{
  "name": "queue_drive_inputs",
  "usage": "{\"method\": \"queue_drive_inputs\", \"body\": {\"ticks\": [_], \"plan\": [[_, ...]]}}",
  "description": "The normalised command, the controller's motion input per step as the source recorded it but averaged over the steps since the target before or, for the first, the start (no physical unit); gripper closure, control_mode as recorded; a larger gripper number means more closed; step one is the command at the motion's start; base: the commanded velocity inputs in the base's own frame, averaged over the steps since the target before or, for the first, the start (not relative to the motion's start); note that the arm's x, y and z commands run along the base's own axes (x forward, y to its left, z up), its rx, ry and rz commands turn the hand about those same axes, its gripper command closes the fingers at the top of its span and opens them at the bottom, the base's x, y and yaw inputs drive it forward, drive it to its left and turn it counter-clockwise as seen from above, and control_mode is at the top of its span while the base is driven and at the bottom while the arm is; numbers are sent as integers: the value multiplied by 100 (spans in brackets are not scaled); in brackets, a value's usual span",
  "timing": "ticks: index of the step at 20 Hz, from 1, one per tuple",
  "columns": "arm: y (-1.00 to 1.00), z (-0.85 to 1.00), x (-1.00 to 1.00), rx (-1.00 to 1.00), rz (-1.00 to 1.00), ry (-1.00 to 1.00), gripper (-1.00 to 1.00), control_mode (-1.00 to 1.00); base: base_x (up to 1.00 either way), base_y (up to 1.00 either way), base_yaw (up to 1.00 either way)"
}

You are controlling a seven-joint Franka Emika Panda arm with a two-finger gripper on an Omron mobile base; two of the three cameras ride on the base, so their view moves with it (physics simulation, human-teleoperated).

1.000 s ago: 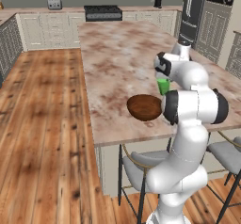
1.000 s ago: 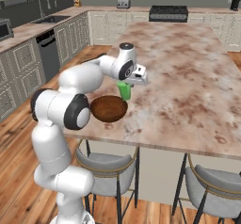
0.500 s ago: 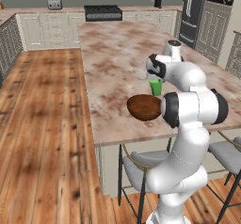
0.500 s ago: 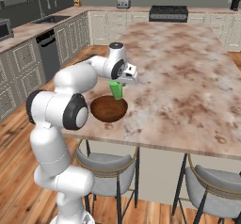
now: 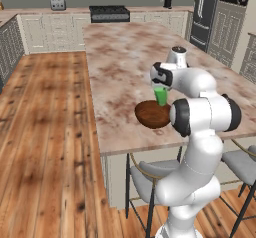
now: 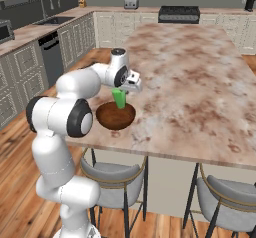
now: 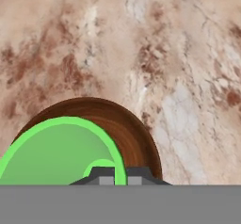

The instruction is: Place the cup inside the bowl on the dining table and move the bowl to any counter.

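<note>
On the dining table (image 5: 115, 57), jaws grip the cup (image 5: 160, 96) above the bowl (image 5: 151, 115).

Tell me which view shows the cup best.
The right base view: the cup shows side-on, hanging from the gripper over the bowl. The left base view shows the cup with the arm beside it. The hand view shows its open mouth from above, cut off at the bottom.
</note>
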Motion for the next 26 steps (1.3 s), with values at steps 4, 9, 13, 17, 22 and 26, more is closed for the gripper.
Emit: {"method": "queue_drive_inputs", "body": {"ticks": [4, 9, 13, 17, 22, 26], "plan": [[3, -34, 0, 0, 0, 0, 100, -100, 0, 0, 0], [6, -28, 1, 0, 0, 0, 100, -100, 0, 0, 0], [18, -8, 0, 3, 0, -1, 100, -100, 0, 0, 0], [11, -4, 2, 1, 0, -1, 100, -100, 0, 0, 0], [1, -20, 10, 0, 0, -7, 100, -100, 0, 0, 0], [1, -29, 8, 0, 0, -12, 100, -100, 0, 0, 0]]}}
